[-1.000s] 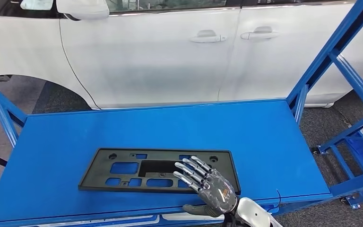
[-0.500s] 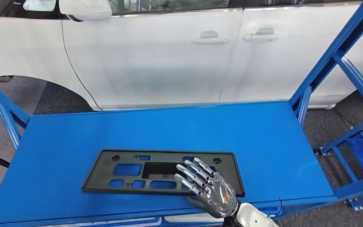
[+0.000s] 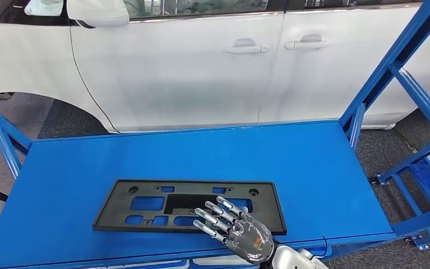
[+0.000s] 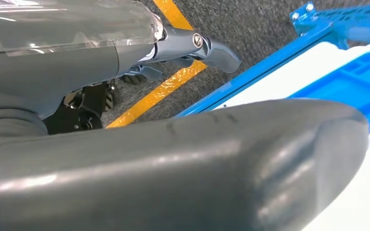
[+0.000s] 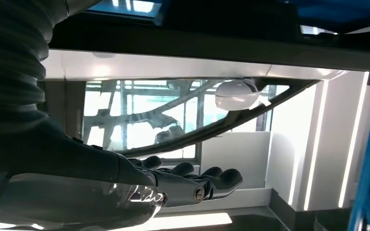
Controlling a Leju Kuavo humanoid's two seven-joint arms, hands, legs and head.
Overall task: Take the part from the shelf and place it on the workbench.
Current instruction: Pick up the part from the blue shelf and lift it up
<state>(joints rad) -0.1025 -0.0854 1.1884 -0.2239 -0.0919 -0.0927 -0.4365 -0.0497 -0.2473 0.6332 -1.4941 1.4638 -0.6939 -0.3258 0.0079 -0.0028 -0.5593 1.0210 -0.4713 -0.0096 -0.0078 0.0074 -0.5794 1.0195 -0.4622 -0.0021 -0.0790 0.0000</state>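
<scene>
From the head view the part (image 3: 189,205), a flat black frame with cut-outs, lies on the blue shelf (image 3: 291,162), near its front edge and a little left of centre, with a white car (image 3: 201,61) standing behind the shelf. The right hand (image 3: 232,230) comes in from below at the part's near right end, back of the hand up, its fingers (image 3: 213,214) spread apart and stretched out over the frame's front rim; they lie over the part, but whether they press on it or hang just above it cannot be told from here. The right wrist view adds what the head view cannot give: seen from the side, the fingers (image 5: 192,179) are nearly straight with only a slight curl, nothing between them, and the car's mirror (image 5: 236,95) and window line show beyond. The left wrist view shows the left hand (image 4: 192,45) by a thick grey thumb close to the lens and darker fingers stretched out behind it, over grey floor with a yellow line (image 4: 173,77); nothing is seen in it.
</scene>
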